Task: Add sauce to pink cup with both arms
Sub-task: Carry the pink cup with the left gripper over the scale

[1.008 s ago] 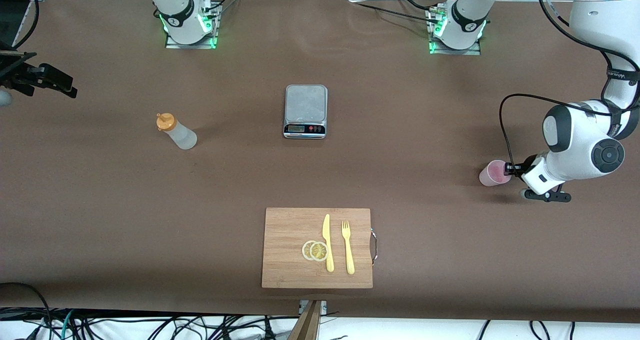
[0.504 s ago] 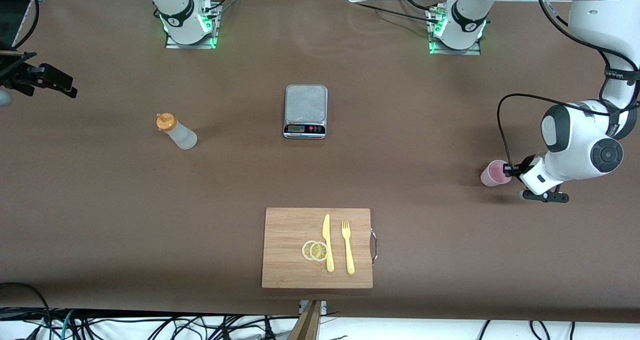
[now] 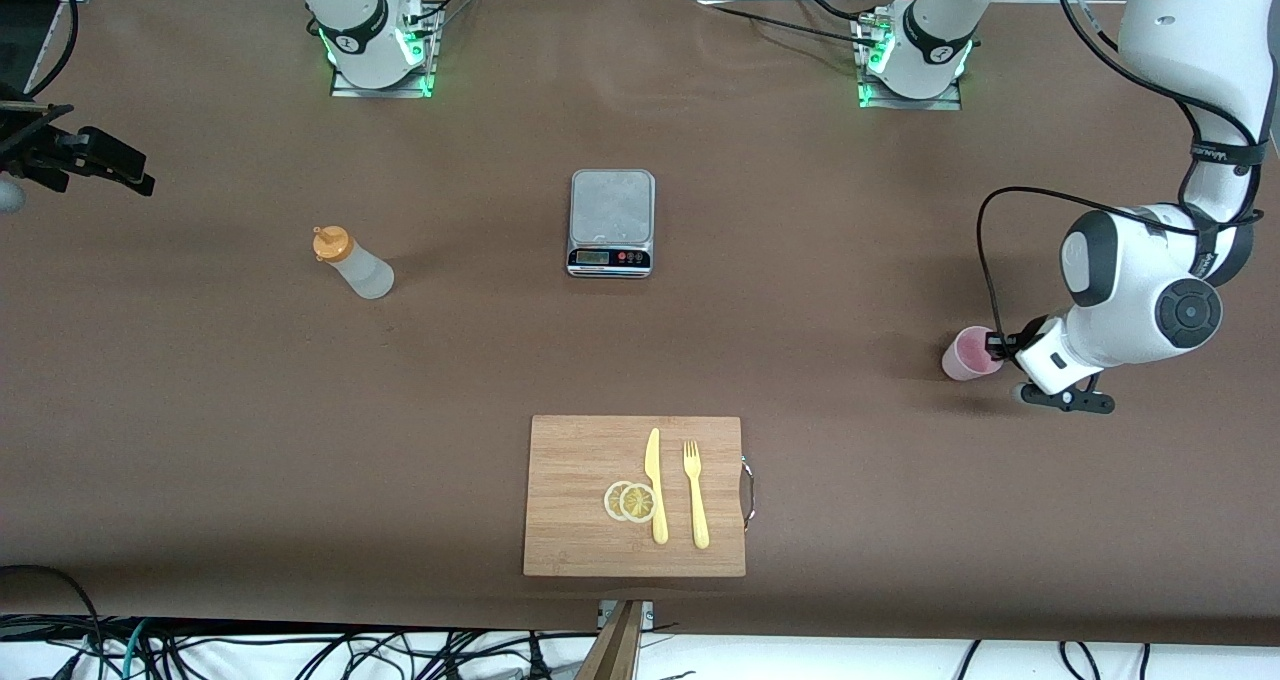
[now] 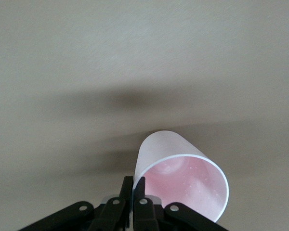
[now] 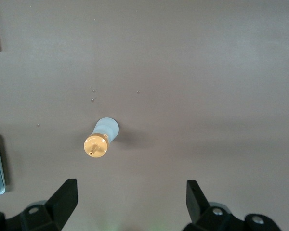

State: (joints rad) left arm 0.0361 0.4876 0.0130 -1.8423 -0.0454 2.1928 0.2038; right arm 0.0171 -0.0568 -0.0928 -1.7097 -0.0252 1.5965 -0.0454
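Left gripper (image 4: 133, 192): clamped on the rim wall of the pink cup (image 3: 967, 353), one finger inside, one outside, at the left arm's end of the table (image 3: 800, 260).
Pink cup: tilted in the grip, apparently just off the table; interior looks empty.
Right gripper (image 5: 130, 197): fingers wide apart, holding nothing, high over the sauce (image 3: 352, 263); this arm waits.
Sauce: upright on the table toward the right arm's end, well apart from the cup, orange cap on.
Risk, grip: a thin pinch on one wall may let the cup swing or slip during carrying.
Risk, deformation: the squeeze could flex the soft wall and loosen the hold.
Risk, bottle: narrow and tall; an off-centre approach could tip it.
Risk, pour: a tilted, unsteady cup may catch sauce poorly, spilling onto the table.
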